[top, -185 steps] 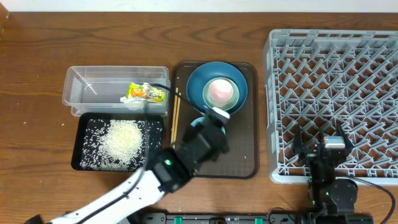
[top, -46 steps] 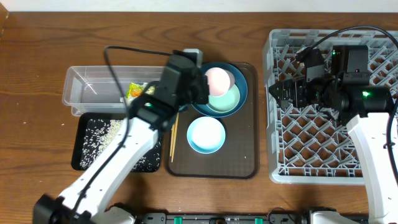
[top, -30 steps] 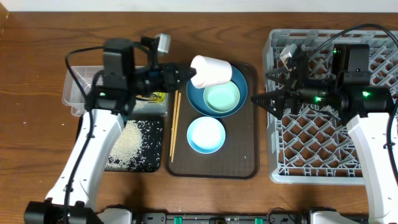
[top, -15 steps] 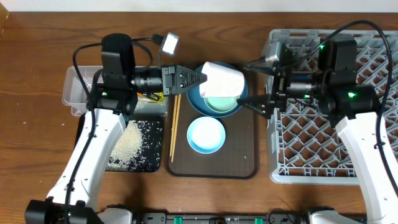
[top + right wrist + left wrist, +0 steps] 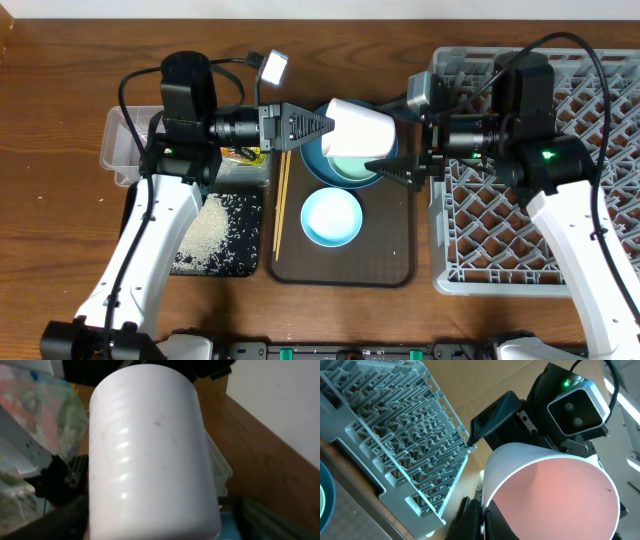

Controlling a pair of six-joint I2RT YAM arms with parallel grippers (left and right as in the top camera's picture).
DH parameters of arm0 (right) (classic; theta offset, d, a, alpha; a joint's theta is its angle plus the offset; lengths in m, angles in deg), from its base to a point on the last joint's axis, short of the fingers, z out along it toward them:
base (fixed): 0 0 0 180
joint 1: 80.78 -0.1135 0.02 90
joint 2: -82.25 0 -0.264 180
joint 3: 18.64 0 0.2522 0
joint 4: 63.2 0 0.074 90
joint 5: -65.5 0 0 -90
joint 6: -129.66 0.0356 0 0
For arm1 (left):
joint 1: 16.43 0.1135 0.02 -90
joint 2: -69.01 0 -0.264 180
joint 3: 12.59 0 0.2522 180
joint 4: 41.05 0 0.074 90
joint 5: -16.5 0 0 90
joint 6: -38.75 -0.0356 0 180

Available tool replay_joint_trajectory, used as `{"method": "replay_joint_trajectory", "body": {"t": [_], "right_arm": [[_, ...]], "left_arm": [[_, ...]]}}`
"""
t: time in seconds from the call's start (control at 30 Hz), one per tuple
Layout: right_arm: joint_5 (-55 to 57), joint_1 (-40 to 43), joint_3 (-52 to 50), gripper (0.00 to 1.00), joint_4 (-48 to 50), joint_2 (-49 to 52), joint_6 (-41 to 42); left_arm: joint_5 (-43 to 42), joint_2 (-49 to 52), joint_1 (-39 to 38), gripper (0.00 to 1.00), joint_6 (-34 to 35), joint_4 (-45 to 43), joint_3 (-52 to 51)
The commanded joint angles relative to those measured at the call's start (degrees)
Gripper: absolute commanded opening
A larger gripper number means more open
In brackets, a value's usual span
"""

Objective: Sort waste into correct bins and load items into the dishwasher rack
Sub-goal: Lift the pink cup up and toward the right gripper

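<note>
L tool (image 5: 318,124) clamped on small pink cup (image 5: 360,128) rim; R tool (image 5: 376,136) open, cup's base end betw. its jaws.

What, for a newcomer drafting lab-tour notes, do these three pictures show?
Two robot arms work at a table. One picture looks down from above; the other two come from cameras on each arm's wrist. The left pincer grips a pink cup by its rim in mid-air. The right pincer stands open, straddling the cup, perhaps about to take it. A brown tray holds a dark blue bowl with a pale green bowl inside, and a light blue bowl; chopsticks lie along its left edge. Left are a clear tub and a black tray of rice; right is the grey dishwasher rack.
</note>
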Motion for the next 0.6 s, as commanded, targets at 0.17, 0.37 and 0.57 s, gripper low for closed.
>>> {"method": "replay_joint_trajectory", "body": {"t": [0.17,0.37,0.57], "right_arm": [[-1.22,-1.05,0.98,0.72,1.29,0.37,0.26],[-1.46,-1.77,0.98,0.79,2.60,0.37,0.24],[-1.40,-3.30,0.98,0.71,3.87,0.37,0.24]], "left_arm": [[-2.01,0.09,-0.02,0.06,1.57,-0.44,0.02],[-2.01,0.09,-0.02,0.06,1.55,-0.44,0.02],[-1.99,0.09,-0.02,0.06,1.57,-0.42,0.02]]}}
